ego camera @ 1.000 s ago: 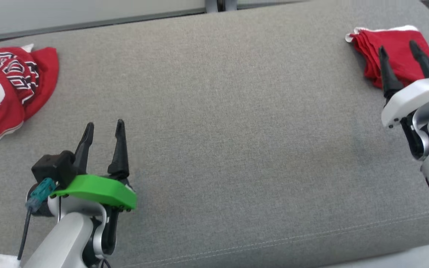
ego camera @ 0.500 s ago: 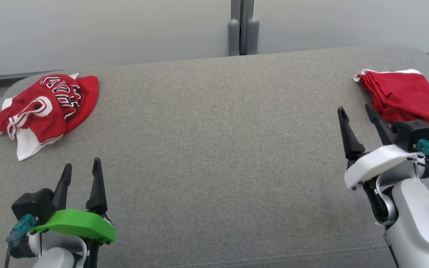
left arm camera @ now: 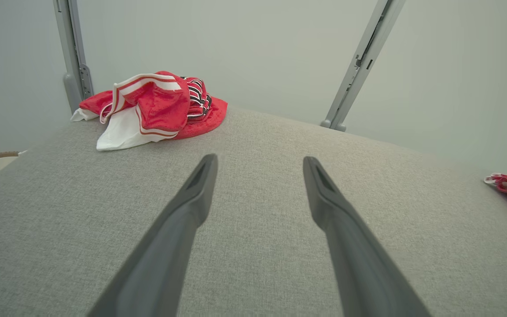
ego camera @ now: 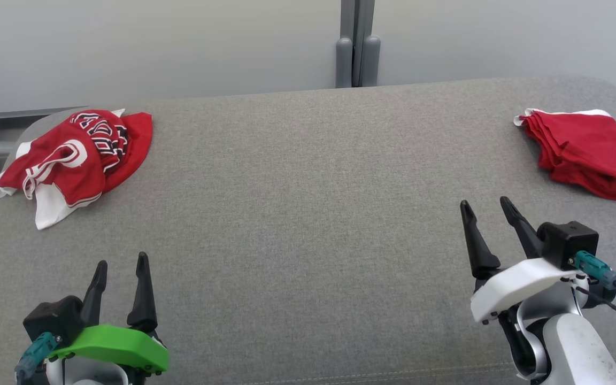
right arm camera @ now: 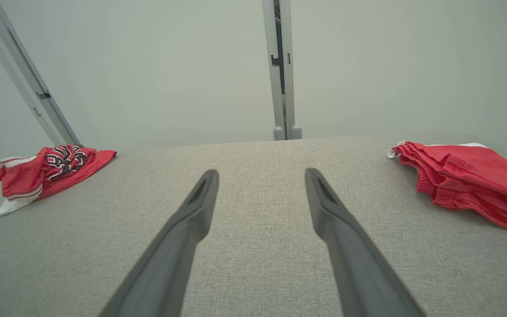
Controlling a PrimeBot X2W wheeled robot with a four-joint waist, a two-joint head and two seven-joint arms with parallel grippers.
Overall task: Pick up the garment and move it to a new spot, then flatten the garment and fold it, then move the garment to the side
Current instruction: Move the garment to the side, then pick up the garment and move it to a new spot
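Left wrist view showed the left fingers [left arm camera: 194, 198] spread wide with nothing between them, poised over the grey fabric top of the bench [ego camera: 308, 224]. The right fingers [right arm camera: 198, 207] stood the same way, parted and empty, tips aimed across the bench toward the pale wall [ego camera: 179, 48]. In the head view the left pair sat by the near left corner and the right pair by the near right, well apart from each other. No tip touched the fabric.

Outward from both pairs, the middle of the bench ran as one broad open stretch of grey from the near side to the far edge, with room on every side of the fingers.

The garment [ego camera: 72, 160] lay crumpled in a heap at the far left corner, where the bench edge rounds off. It was red, with black white-outlined lettering bunched on top and a white panel with striped trim spilling toward the left edge, right at that edge or very close to it. It sat well ahead of the left fingers, not touching them.

At the far right corner lay a plain red cloth [ego camera: 586, 155], folded in layers with a thin white strip along its far side, close to the right edge and apart from the right fingers.

Behind the far edge a grey post [ego camera: 357, 59] rose against the wall.
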